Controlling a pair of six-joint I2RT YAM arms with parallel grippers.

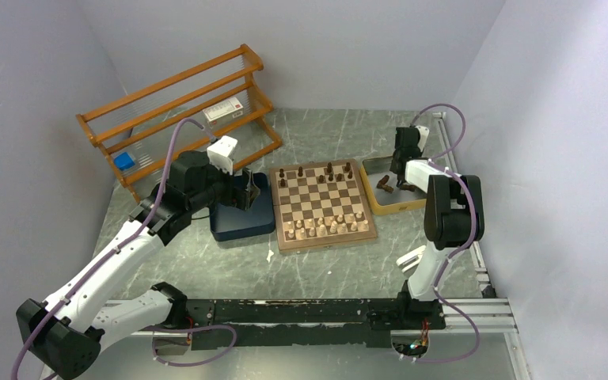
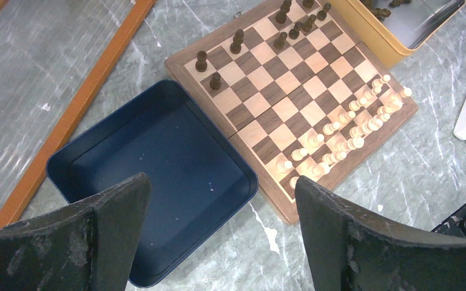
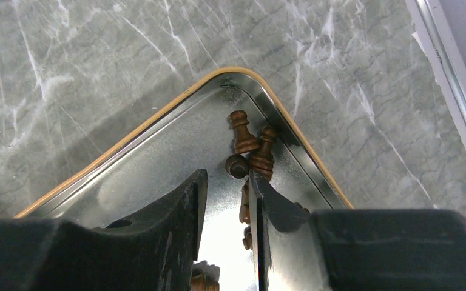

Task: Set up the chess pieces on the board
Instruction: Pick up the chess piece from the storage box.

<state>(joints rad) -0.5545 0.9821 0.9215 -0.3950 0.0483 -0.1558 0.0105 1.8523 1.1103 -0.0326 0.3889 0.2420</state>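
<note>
right gripper [image 3: 226, 174], jaws a narrow gap apart and gripping nothing visible, hangs over dark chess pieces [image 3: 252, 148] heaped in the yellow tin [image 3: 158, 115] corner, centre frame; closing may pinch two or skid one; left gripper [image 2: 221, 182] wide, empty.

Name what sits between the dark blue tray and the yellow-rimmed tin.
The board lies there, the dark blue tray on its left and the yellow-rimmed tin on its right; the top external view shows it.
</note>
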